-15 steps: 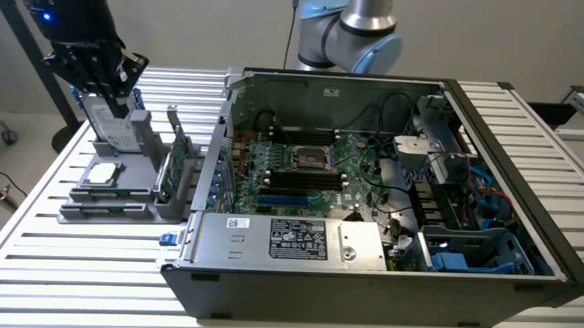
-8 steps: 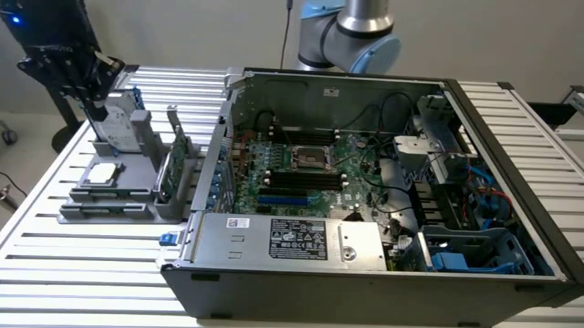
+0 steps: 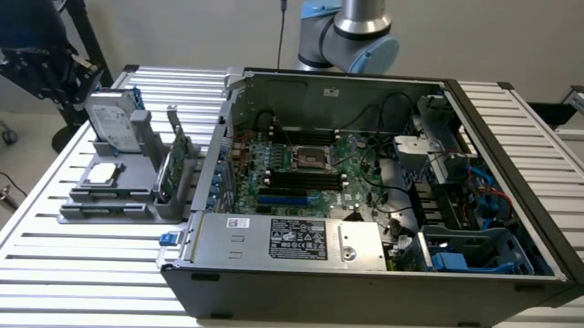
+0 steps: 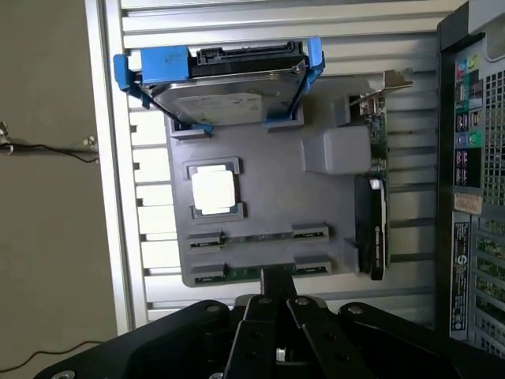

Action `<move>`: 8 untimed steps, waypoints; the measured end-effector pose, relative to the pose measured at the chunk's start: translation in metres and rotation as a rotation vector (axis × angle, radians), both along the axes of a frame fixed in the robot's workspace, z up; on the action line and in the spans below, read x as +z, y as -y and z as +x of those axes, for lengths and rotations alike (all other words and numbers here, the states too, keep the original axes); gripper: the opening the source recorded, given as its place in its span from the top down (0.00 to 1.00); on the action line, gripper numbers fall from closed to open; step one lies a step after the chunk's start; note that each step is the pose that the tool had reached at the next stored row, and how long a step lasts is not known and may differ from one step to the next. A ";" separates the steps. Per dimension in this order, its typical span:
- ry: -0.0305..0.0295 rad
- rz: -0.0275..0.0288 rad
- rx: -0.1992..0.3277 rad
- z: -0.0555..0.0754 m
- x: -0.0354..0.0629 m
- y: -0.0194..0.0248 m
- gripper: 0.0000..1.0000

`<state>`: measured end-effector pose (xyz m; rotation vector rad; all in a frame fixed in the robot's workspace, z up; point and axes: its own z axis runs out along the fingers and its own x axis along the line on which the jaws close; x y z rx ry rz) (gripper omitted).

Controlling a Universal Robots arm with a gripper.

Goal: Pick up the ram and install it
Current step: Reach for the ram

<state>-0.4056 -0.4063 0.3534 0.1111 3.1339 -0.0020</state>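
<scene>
— Two green sticks sit on edge in the grey holder [image 4: 268, 197]. Which is the ram?
— Either fits. The one I call the ram [image 4: 243, 273] is nearest the gripper [image 4: 278, 283]. A second stick [image 4: 260, 236] lies just beyond it, then the processor [image 4: 215, 189] and the hard drive [image 4: 225, 87].
— Which step is this?
— The pick-up, I judge, and hardly begun. The jaws are pressed together with nothing between them. Their tip overlaps the ram's edge in the wrist view, but it hangs well above and does not touch.
— What would a grasp call for?
— Jaws parted enough to straddle the thin board, squared to its length, and a straight descent. The expansion card [image 4: 371, 197] stands near one end, so there is little room to stray.
— What does the exterior view add?
— The open case [image 3: 365, 287] across the centre and right of the frame. At mid-frame it shows the dark memory slots [image 3: 306, 180], where the stick belongs by my reading, well apart from the holder at the exterior view's left. The wrist view gives the sticks and the jaw tip plainly
</scene>
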 end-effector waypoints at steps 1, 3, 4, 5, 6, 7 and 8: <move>-0.0018 -0.0019 0.000 -0.002 -0.0004 0.0001 0.89; -0.0095 -0.0051 0.001 -0.003 -0.0013 0.0008 0.89; -0.0162 -0.0072 0.002 -0.003 -0.0014 0.0012 0.89; -0.0228 -0.0088 0.003 -0.003 -0.0019 0.0018 0.89; -0.0297 -0.0097 0.005 -0.003 -0.0023 0.0029 0.89; -0.0340 -0.0106 0.007 -0.003 -0.0024 0.0042 0.89; -0.0344 -0.0108 0.010 -0.003 -0.0024 0.0054 0.89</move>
